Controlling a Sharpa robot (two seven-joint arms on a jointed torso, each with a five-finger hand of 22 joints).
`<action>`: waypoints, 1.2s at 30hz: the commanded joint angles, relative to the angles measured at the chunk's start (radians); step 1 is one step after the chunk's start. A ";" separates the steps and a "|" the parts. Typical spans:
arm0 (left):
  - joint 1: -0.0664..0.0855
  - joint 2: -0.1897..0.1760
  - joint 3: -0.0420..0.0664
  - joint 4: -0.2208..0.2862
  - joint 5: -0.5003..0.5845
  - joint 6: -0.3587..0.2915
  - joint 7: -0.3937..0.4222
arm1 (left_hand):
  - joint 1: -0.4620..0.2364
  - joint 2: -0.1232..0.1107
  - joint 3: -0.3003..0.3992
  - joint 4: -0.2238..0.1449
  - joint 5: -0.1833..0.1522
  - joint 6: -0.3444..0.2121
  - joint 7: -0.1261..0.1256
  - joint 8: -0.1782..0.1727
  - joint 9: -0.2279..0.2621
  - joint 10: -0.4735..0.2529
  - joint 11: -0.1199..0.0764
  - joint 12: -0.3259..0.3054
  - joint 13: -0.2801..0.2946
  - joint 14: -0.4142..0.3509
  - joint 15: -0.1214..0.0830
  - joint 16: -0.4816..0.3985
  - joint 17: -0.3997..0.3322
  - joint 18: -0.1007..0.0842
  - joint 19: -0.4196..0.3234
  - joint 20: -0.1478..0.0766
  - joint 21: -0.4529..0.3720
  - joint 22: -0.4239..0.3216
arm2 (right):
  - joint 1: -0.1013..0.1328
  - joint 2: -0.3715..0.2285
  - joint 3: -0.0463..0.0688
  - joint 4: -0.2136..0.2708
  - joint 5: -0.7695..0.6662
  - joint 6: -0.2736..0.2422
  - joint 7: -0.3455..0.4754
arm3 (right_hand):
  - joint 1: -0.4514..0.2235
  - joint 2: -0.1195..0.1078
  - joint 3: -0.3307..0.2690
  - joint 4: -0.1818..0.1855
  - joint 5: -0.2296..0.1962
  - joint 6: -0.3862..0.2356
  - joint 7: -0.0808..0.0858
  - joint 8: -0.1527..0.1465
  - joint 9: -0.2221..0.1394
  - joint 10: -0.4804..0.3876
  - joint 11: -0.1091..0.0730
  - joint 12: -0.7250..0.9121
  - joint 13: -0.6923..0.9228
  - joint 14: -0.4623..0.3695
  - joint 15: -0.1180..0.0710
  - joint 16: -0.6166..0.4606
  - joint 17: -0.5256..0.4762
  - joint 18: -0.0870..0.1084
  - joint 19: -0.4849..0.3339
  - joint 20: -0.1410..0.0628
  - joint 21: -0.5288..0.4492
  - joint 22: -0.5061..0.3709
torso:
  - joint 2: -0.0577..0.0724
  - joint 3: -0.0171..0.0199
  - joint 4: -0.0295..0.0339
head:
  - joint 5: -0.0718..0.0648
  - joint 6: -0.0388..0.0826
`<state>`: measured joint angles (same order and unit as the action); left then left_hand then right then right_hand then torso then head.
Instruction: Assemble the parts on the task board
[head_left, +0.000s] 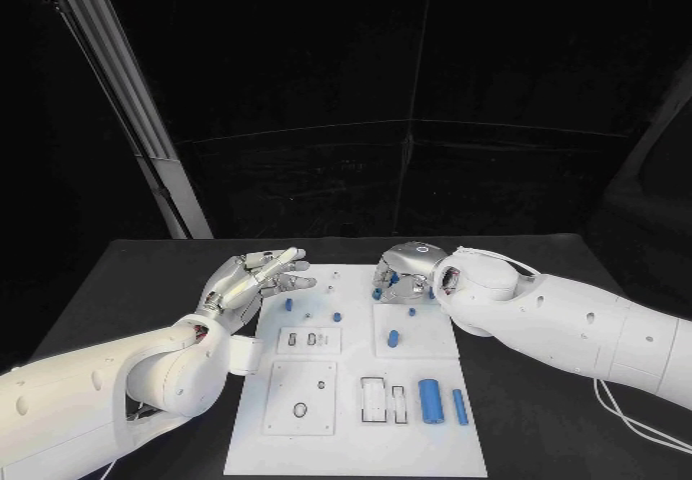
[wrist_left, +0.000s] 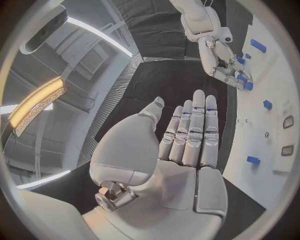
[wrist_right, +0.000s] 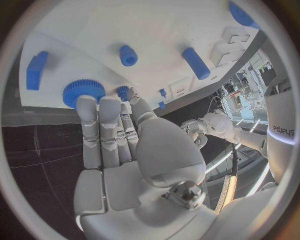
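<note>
On the near end of the task board (head_left: 274, 445), at about five o'clock from its middle, a thick blue cylinder (head_left: 430, 400) and a thinner blue rod (head_left: 460, 406) lie side by side beside open slots, probably waiting their turn to be seated. Further up, near the board's centre, another blue rod (head_left: 395, 339) stands upright at about one o'clock. At ten o'clock from the centre the left hand (head_left: 248, 283) hovers at the board's left edge, fingers straight and pressed together, palm bare and holding nothing, as the left wrist view shows; it seems parked there to stay clear while remaining close to the small blue part (head_left: 289, 303) just beside it. At the far end, around twelve to one o'clock, the right hand (head_left: 402, 272) reaches down onto the board with fingers extended, their tips at a blue toothed gear (wrist_right: 83, 91); whether it grips the gear or merely touches it I cannot tell. That reach suggests the gear is the piece being worked now.
</note>
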<state>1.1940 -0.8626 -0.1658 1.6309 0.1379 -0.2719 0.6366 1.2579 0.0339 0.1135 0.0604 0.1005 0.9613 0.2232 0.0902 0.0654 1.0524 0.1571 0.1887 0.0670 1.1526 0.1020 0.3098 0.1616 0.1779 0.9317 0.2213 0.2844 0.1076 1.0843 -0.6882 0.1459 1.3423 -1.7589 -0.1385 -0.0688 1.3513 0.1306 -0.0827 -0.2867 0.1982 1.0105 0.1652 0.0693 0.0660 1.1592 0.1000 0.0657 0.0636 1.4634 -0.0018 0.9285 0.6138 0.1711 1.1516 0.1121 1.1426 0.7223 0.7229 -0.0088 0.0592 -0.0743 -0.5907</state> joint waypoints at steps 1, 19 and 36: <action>0.002 0.001 0.001 0.000 0.012 0.024 -0.003 | -0.007 0.001 -0.002 -0.004 -0.003 -0.004 0.002 -0.004 -0.001 -0.007 0.005 -0.005 -0.001 0.009 0.001 0.005 0.002 0.007 0.007 -0.002 0.004 -0.001 | 0.003 0.004 0.001 0.000 -0.036 0.037 -0.010 | -0.004 0.009 0.008 0.000 -0.006 0.000 0.002 -0.004 0.000 -0.005 -0.003 -0.003 -0.001 0.012 0.007 0.020 0.020 -0.023 0.012 -0.003 0.015 0.021 | 0.003 0.0011 0.0002 | 0.000 -0.001; 0.003 0.002 0.001 -0.006 0.013 0.033 -0.014 | -0.007 0.002 -0.001 -0.004 -0.003 -0.006 0.003 -0.005 -0.001 -0.009 0.005 -0.006 -0.001 0.009 0.001 0.005 0.003 0.007 0.008 -0.002 0.004 -0.002 | 0.004 0.021 0.001 -0.011 -0.038 0.057 -0.010 | 0.004 0.042 0.072 -0.001 -0.063 0.012 0.005 -0.004 0.000 0.002 -0.003 -0.003 -0.001 0.003 0.008 0.107 0.095 -0.032 0.026 0.000 0.078 0.099 | 0.008 0.0008 0.0011 | -0.003 -0.009; 0.003 0.001 0.001 -0.007 0.013 0.040 -0.026 | -0.006 0.003 -0.001 -0.005 -0.002 -0.010 0.005 -0.006 -0.001 -0.012 0.006 -0.009 -0.002 0.007 0.002 0.004 0.005 0.006 0.008 -0.002 0.003 -0.003 | 0.004 0.022 0.001 0.001 -0.017 -0.097 -0.018 | -0.010 0.041 0.147 0.001 -0.072 0.062 -0.009 0.007 0.004 0.061 -0.019 0.004 0.003 0.005 -0.002 0.184 0.168 -0.044 0.054 -0.006 0.137 0.183 | 0.010 0.0004 0.0021 | -0.001 -0.006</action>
<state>1.1951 -0.8621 -0.1657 1.6229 0.1504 -0.2501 0.6135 1.2580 0.0339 0.1135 0.0605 0.1005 0.9577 0.2268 0.0903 0.0656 1.0450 0.1645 0.1846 0.0669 1.1526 0.1020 0.3098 0.1650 0.1777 0.9316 0.2214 0.2844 0.1057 1.0867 -0.6658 0.1458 1.3371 -1.7857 -0.1322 -0.0830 1.3520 0.1691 0.0598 -0.2856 0.1278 1.0663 0.1563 0.0702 0.0655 1.2151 0.0806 0.0657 0.0659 1.4669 0.0018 1.1096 0.7800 0.1393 1.1977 0.1055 1.2771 0.9026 0.7320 -0.0085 0.0614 -0.0768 -0.5984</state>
